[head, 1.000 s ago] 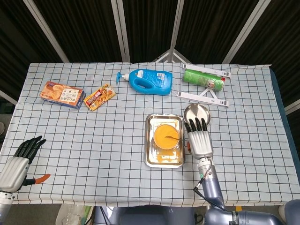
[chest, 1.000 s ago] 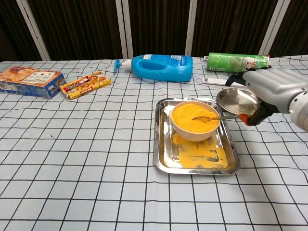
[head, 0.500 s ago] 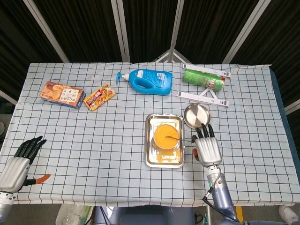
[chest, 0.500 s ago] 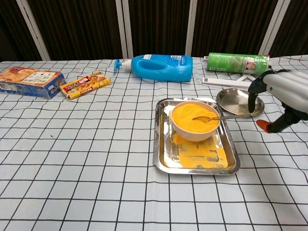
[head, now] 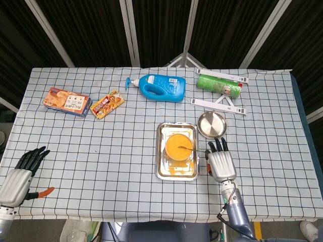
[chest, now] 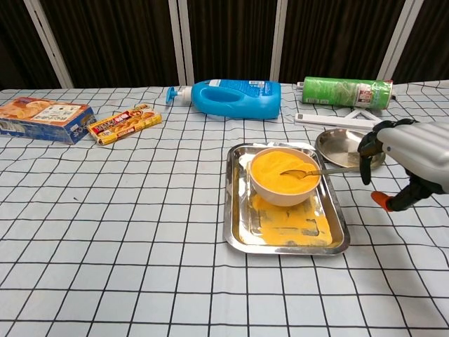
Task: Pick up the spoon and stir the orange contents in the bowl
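A white bowl (chest: pixel 284 177) of orange powder (head: pixel 178 145) stands in a steel tray (chest: pixel 240 229) (head: pixel 161 171). The spoon (chest: pixel 314 172) lies with its scoop in the powder and its handle over the bowl's right rim, free of any hand. My right hand (head: pixel 221 162) (chest: pixel 407 154) hovers just right of the tray, fingers apart and empty, a short way from the handle's end. My left hand (head: pixel 20 174) rests open at the table's near left corner, seen only in the head view.
A small steel dish (chest: pixel 345 149) sits behind the right hand. At the back lie a blue detergent bottle (chest: pixel 235 98), a green can (chest: pixel 344 91) on a white rack, a snack packet (chest: pixel 125 123) and a cracker box (chest: pixel 42 118). Orange powder is spilled in the tray.
My right hand has moved away from the spoon handle and drawn back to the right and toward the table's front edge. The spoon stays in the bowl. The left hand has not moved.
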